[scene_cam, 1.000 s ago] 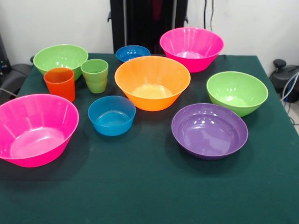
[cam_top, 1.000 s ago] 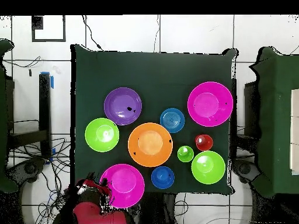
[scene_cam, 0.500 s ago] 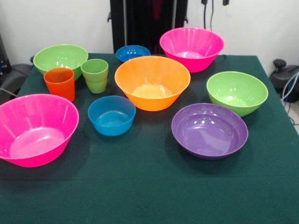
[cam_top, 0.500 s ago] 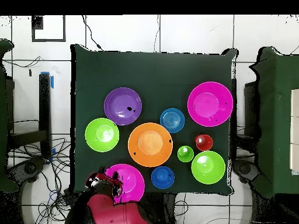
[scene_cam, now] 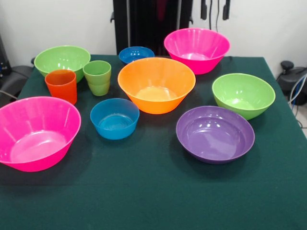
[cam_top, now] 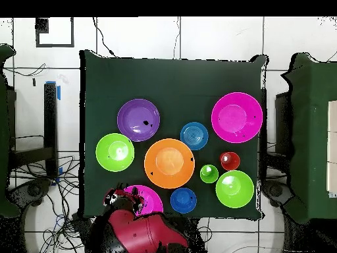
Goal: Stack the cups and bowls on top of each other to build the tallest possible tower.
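All bowls and cups stand singly on the green cloth, and no tower is in view. At the back are a pink bowl [scene_cam: 196, 48], a small blue bowl [scene_cam: 136, 54] and a green bowl [scene_cam: 62, 60]. An orange bowl [scene_cam: 156, 84] sits in the middle. The orange-red cup [scene_cam: 61, 85] and green cup [scene_cam: 97, 76] stand side by side. Nearer are a second pink bowl [scene_cam: 36, 132], a blue bowl [scene_cam: 114, 118], a purple bowl [scene_cam: 215, 134] and a green bowl [scene_cam: 243, 95]. My gripper [scene_cam: 214, 9] hangs open above the far pink bowl [cam_top: 150, 199], empty, with only its tips showing.
The red arm [cam_top: 141, 232] reaches in over the table edge and covers part of that pink bowl. Dark chairs stand beside the table [cam_top: 171, 79] on both sides. Cables lie on the floor by the robot's base.
The arm has swung in from the table's corner over the pink bowl nearest the base. The fingertips have come down into the front view's top edge.
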### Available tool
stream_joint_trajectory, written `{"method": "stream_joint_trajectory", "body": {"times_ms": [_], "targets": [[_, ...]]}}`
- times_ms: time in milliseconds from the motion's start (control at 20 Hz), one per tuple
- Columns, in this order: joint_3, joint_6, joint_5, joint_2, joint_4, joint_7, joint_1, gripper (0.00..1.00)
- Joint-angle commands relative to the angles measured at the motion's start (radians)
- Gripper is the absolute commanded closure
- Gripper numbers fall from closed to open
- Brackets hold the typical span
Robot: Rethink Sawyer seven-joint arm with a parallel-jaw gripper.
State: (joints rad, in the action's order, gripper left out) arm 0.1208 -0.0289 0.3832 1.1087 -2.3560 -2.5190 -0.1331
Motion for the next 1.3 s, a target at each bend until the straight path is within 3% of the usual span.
{"method": "stream_joint_trajectory", "body": {"times_ms": [50,250,600,1300], "targets": [[0.096,0.079,0.105,-0.145,0.056,0.031,-0.017,0.00],[0.090,0.116,0.123,-0.204,0.090,0.015,-0.009,0.00],[0.052,0.232,0.109,-0.357,0.168,-0.033,0.062,0.00],[0.017,0.331,0.089,-0.480,0.233,-0.042,0.104,0.00]]}}
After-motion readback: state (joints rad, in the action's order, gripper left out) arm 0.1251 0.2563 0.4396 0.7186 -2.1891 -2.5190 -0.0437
